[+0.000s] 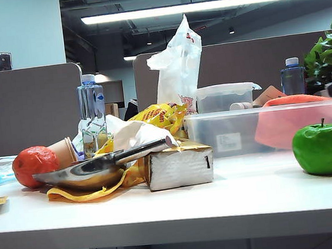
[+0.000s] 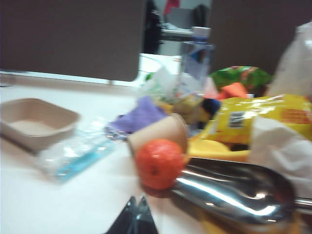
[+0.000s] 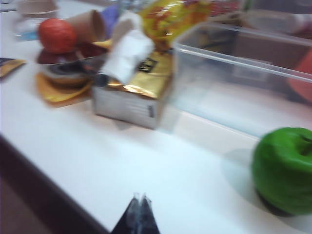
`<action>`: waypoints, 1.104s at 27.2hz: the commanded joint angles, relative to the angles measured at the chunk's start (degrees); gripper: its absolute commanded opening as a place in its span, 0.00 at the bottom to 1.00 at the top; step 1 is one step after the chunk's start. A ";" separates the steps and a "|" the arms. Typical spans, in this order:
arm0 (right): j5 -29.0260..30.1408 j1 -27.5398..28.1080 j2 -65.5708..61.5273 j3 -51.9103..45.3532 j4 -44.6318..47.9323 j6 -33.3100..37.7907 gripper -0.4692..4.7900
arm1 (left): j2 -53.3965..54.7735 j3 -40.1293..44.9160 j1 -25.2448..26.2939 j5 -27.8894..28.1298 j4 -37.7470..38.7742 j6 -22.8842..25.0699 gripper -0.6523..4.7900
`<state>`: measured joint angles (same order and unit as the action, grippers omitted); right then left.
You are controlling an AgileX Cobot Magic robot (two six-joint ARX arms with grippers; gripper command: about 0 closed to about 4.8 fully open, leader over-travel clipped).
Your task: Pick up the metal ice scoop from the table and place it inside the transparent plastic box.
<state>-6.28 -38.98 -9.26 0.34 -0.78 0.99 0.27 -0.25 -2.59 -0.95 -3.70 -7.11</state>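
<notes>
Exterior view shows the table (image 1: 249,193), then the transparent plastic box (image 1: 260,128) toward its back right, empty, then the metal ice scoop (image 1: 99,166) lying left of the box among clutter, its bowl touching an orange ball (image 1: 33,165). Left gripper (image 2: 136,207) and right gripper (image 3: 139,202) each hover above the tabletop, fingertips pressed together, holding nothing.

No wording can be read anywhere. The transparent plastic box (image 1: 260,128) carries a white label (image 1: 228,142) on its front, its print too small to make out. The yellow snack bag (image 2: 258,117) shows a black barcode (image 2: 236,119) on a white patch, digits illegible. The white plastic bag (image 1: 178,70) bears red marks that stay unreadable, and the bottle (image 1: 92,108) has a blue label without legible letters.
</notes>
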 commanded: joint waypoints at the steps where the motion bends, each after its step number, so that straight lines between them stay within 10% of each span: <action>1: -0.07 -2.51 -0.22 0.11 1.01 0.04 0.09 | 0.02 -0.15 0.02 -8.85 -0.74 -7.34 0.11; 4: -0.02 -4.15 -0.63 0.11 1.03 0.04 0.09 | 0.02 -0.26 -0.07 -20.55 -0.66 -10.82 0.13; 12: -0.07 -4.52 -1.31 0.11 1.05 0.04 0.09 | 5.86 -7.98 -1.14 -25.05 -0.94 -9.20 0.91; 20: -0.07 -4.48 -1.27 0.11 1.03 0.04 0.09 | 33.07 -21.27 -14.45 -25.92 -1.90 20.85 0.93; 27: -0.07 -4.42 -1.22 0.11 1.01 0.04 0.09 | 69.31 -40.61 -26.53 -14.40 0.20 53.62 0.93; 30: 0.00 -4.24 -1.20 0.11 1.03 0.04 0.09 | 79.28 -46.71 -29.62 -8.17 0.35 59.69 0.92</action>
<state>-6.33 -43.33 -10.50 0.34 -0.78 0.99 78.17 -45.78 -31.53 -12.34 -3.20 49.69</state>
